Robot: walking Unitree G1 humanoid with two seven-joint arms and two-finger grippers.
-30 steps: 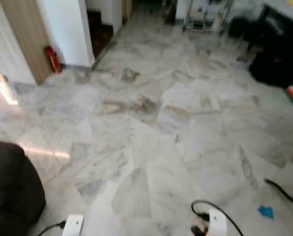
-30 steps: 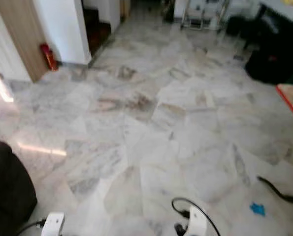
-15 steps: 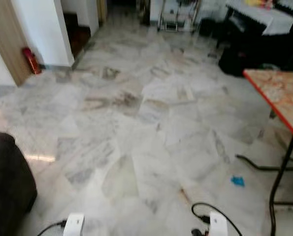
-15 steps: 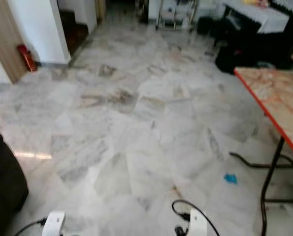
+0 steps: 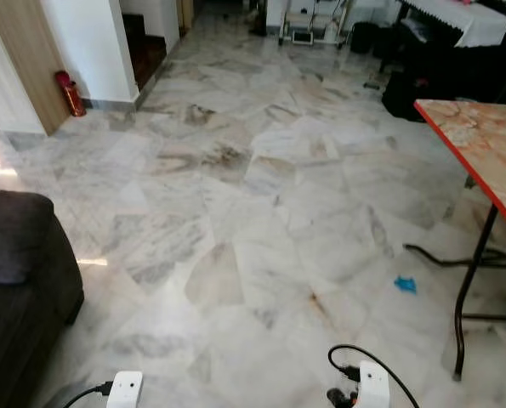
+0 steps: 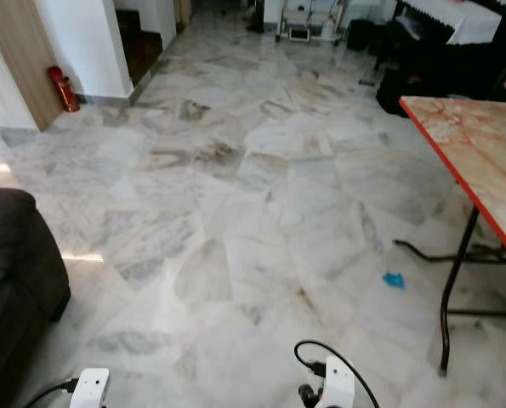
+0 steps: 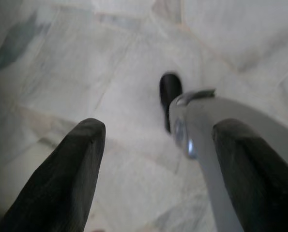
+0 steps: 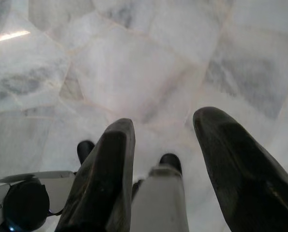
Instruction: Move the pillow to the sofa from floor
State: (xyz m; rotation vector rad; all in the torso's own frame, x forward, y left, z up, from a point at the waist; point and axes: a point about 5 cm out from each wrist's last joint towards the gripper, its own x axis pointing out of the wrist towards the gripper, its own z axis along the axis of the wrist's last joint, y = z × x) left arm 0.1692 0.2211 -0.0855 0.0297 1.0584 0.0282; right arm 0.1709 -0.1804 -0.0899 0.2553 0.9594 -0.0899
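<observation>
Left eye view, sofa [image 5: 19, 272], marble floor [image 5: 261, 195]

Home lounge: sofa [image 5: 19, 272], marble floor [image 5: 261, 195] (veined).

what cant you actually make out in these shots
- Dark grey fabric sofa: cut off by the left and bottom edges of the eye views.
- Orange marble-pattern table: its far side runs off the right edge.
- Small blue scrap on the marble floor: too small to identify.
- Left gripper and right gripper: both open over bare floor, left wrist view blurred.
</observation>
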